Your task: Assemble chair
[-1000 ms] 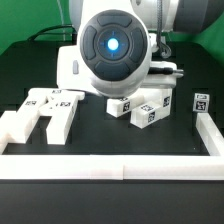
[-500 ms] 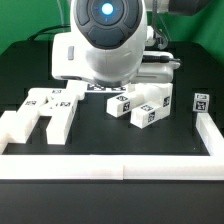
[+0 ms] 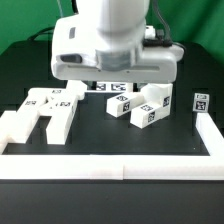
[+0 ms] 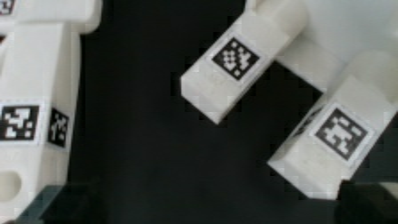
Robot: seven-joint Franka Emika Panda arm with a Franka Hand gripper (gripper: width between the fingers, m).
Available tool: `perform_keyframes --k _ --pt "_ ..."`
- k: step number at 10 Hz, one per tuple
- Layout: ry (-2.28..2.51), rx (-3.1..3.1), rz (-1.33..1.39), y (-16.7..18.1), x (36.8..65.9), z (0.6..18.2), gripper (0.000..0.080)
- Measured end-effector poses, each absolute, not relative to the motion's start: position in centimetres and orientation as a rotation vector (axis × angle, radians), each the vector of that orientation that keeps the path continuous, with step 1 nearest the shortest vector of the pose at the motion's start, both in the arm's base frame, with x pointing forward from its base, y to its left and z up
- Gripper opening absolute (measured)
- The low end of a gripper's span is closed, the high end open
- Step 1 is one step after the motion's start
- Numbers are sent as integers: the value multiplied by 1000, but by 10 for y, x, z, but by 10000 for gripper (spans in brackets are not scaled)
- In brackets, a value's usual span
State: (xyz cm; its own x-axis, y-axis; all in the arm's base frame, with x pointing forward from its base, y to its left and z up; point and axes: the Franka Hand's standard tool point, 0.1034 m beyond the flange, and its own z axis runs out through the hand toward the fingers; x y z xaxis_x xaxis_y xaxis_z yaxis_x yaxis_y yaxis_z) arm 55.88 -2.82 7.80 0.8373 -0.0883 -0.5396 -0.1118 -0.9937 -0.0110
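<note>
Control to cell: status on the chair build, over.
Tool open, empty, above the table. Unassembled: big chair piece at exterior view's left, small chair pieces apart from it. No obstruction seen, over.

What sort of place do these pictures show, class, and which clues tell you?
Probably a robotics lab test bench: a black table fenced by low white border rails, loose white chair pieces bearing square marker tags, and a robot arm overhead.
</note>
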Motion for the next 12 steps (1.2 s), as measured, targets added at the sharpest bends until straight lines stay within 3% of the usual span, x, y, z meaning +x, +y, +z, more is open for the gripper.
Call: perform_keyframes --k 3,6,12 --pt "57 -3044 525 -46 560 79 649" --pt "42 -3114 190 -59 582 79 649" --pt "83 -3133 180 -83 572 65 649"
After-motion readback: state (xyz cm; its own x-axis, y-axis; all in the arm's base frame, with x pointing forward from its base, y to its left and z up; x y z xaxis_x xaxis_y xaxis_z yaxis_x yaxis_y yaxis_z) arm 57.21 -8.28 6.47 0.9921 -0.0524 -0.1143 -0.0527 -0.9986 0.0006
